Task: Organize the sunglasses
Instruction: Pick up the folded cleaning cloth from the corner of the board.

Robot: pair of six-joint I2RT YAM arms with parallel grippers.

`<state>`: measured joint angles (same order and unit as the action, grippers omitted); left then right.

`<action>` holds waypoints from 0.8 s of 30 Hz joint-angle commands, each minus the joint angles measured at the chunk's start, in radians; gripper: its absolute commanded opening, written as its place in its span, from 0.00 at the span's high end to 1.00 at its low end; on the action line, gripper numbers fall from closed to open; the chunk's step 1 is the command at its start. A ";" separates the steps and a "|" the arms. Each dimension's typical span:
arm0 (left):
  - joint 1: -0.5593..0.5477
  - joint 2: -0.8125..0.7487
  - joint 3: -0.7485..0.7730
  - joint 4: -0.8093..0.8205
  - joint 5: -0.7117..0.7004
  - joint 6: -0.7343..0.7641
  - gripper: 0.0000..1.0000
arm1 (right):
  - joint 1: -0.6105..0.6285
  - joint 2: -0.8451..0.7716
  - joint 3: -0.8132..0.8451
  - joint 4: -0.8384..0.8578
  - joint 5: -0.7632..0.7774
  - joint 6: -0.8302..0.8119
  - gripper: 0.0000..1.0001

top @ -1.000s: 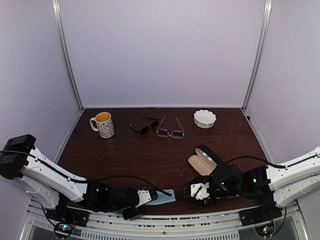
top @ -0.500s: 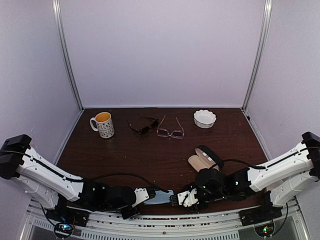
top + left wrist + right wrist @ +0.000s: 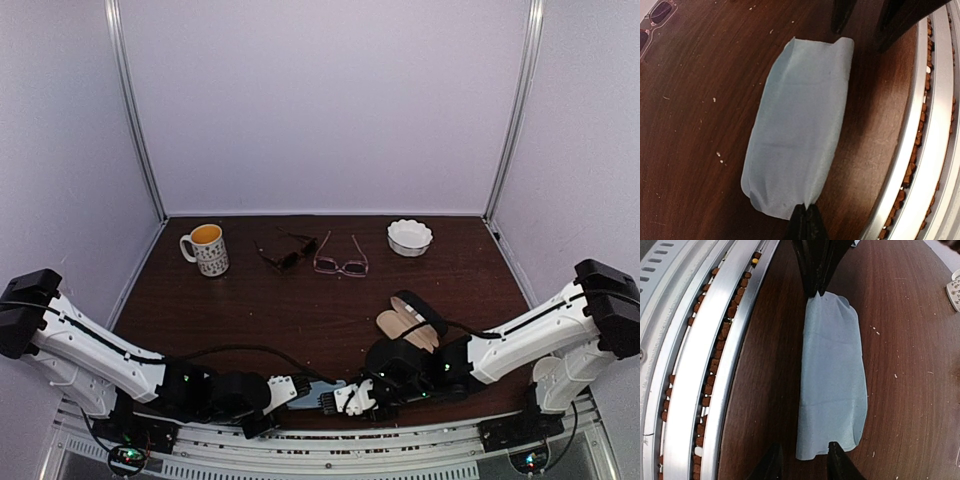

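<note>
The left gripper (image 3: pixel 805 220) is closed tight on one corner of the blue cloth (image 3: pixel 800 125). The right gripper (image 3: pixel 805 457) stands at the opposite end of the cloth with its fingers apart and holds nothing; the edge of the cloth lies just between them. The dark pair (image 3: pixel 288 251) and the pink pair (image 3: pixel 341 264) of glasses lie side by side far behind the cloth, and no gripper touches them. I think the danger is in the second grip. If the right fingers close only on the thin border, the cloth may slip out when lifted. If the arms pull in different directions, the corner can escape the left grip. The cloth also lies beside the metal rail (image 3: pixel 705 365), so a loose end may drop over it.
</note>
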<state>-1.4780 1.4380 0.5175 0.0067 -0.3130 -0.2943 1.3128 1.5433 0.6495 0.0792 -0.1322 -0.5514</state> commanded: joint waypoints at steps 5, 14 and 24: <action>0.004 -0.004 -0.010 0.039 0.010 -0.014 1.00 | 0.004 0.056 0.024 0.020 0.023 0.013 0.68; 0.004 0.002 -0.010 0.042 0.009 -0.014 1.00 | 0.003 0.141 0.033 0.022 0.080 0.022 0.78; 0.004 0.001 -0.007 0.040 0.006 -0.013 1.00 | 0.003 0.132 0.007 0.036 0.104 0.051 0.94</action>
<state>-1.4780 1.4384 0.5171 0.0071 -0.3099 -0.2977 1.3136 1.6661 0.6827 0.1467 -0.0666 -0.5232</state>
